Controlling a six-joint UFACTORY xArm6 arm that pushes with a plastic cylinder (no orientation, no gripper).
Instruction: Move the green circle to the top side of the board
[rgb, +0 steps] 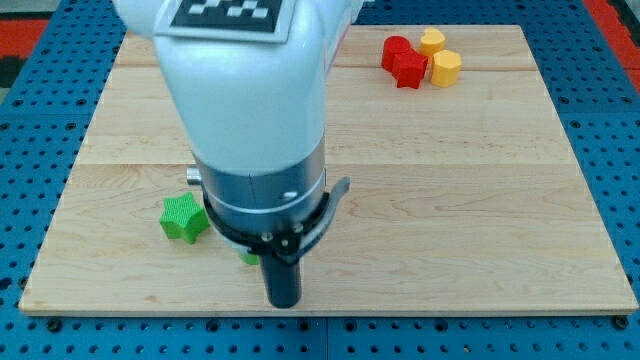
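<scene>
A small green piece (249, 257), too hidden behind the arm for its shape to be read, shows just left of the rod near the view's bottom. It may be the green circle. My tip (282, 303) rests on the board just right of and below that piece, close to the board's bottom edge. A green star-shaped block (182, 218) lies further left of the rod. The arm's white and grey body (250, 110) covers the board's middle.
Two red blocks (403, 60) and two yellow blocks (440, 56) cluster at the board's top right. A small green sliver (191, 176) peeks out at the arm's left edge. The wooden board (480, 200) lies on a blue pegboard surface.
</scene>
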